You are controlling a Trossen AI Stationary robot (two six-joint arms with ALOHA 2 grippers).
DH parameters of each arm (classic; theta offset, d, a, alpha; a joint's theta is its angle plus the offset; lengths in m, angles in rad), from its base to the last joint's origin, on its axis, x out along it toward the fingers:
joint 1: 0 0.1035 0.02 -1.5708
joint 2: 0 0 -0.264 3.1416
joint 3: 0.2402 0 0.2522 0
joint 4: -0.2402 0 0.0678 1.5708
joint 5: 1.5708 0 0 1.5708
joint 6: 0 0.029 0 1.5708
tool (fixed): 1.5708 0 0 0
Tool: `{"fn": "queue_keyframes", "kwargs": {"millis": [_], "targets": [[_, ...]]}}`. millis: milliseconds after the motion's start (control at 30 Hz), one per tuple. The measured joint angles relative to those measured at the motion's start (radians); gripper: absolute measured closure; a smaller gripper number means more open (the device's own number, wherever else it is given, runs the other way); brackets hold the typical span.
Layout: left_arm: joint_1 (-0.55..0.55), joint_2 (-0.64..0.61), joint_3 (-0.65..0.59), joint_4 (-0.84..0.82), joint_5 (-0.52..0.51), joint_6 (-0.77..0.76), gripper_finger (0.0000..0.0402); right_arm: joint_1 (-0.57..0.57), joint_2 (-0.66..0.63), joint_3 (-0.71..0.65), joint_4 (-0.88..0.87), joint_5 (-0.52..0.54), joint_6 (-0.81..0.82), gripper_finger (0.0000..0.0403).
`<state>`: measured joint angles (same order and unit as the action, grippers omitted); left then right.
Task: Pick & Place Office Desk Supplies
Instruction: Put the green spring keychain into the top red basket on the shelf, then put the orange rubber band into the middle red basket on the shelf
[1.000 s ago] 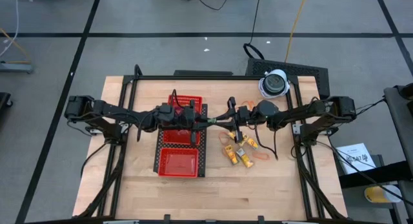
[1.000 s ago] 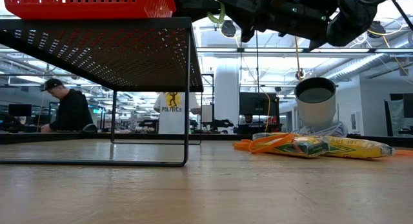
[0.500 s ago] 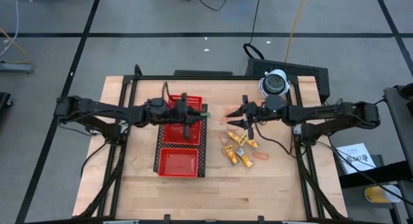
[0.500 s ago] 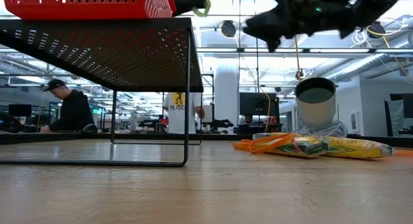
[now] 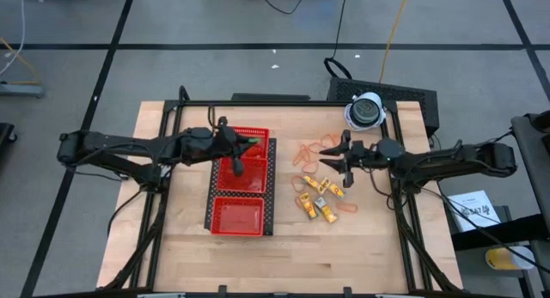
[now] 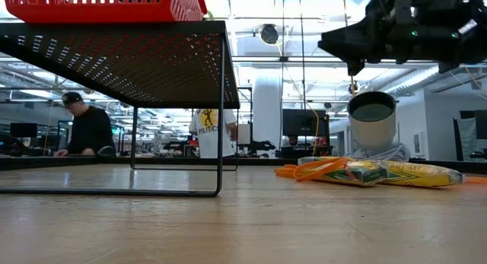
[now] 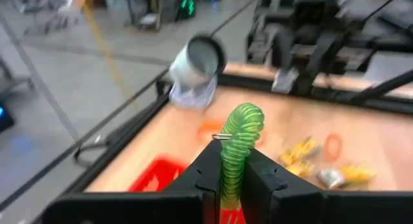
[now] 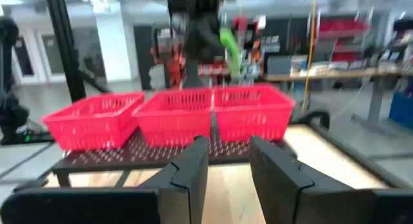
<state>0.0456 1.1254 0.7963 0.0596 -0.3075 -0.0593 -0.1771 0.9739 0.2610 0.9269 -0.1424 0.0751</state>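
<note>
One green coil [image 7: 240,137] stands pinched upright between the closed fingers of the left gripper [image 7: 227,185], with the red tray [image 5: 258,135] directly below the fingertips. My guess at the risk: the springy coil could bounce off the mesh or roll over a divider on release. The right gripper [image 5: 341,154] hangs empty, fingers parted, over the loose supplies [image 5: 318,195] left on the table [image 5: 172,238]; a careless descent there could scatter them.
</note>
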Motion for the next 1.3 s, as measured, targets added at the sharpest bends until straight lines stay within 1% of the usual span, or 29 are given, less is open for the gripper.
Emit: {"fn": "queue_keyframes", "kwargs": {"millis": [167, 267, 333, 733, 867, 967, 1100, 1167, 1300], "targets": [[0.001, 0.001, 0.0, -0.084, -0.06, -0.053, 0.0371, 0.0, 0.0, -0.068, 0.162, 0.019, -0.007, 0.0304], [0.001, 0.002, 0.0, -0.106, -0.097, -0.079, 0.0379, 0.0, 0.0, -0.074, 0.178, 0.018, -0.008, 0.0305], [0.001, 0.001, 0.0, -0.104, -0.113, -0.096, 0.0378, 0.0, 0.0, -0.074, 0.179, 0.017, -0.008, 0.0304], [0.001, 0.002, 0.0, -0.102, -0.115, -0.158, 0.0294, 0.0, 0.0, -0.074, 0.177, 0.016, -0.008, 0.0308], [0.001, 0.002, 0.0, -0.102, -0.146, -0.172, 0.0264, 0.0, 0.0, -0.074, 0.176, 0.016, -0.008, 0.031], [0.001, 0.002, 0.0, -0.101, -0.15, -0.171, 0.0244, 0.0, 0.0, -0.074, 0.176, 0.016, -0.008, 0.0308], [0.001, 0.001, 0.0, -0.09, -0.113, -0.17, 0.0225, 0.0, 0.0, -0.074, 0.175, 0.015, -0.008, 0.0308], [0.001, -0.019, -0.001, -0.095, -0.063, -0.162, 0.022, 0.0, 0.0, -0.074, 0.173, 0.015, -0.008, 0.0309], [0.001, -0.086, -0.001, -0.091, 0.023, -0.088, 0.0219, 0.0, 0.001, -0.074, 0.152, 0.014, -0.008, 0.0308]]}}
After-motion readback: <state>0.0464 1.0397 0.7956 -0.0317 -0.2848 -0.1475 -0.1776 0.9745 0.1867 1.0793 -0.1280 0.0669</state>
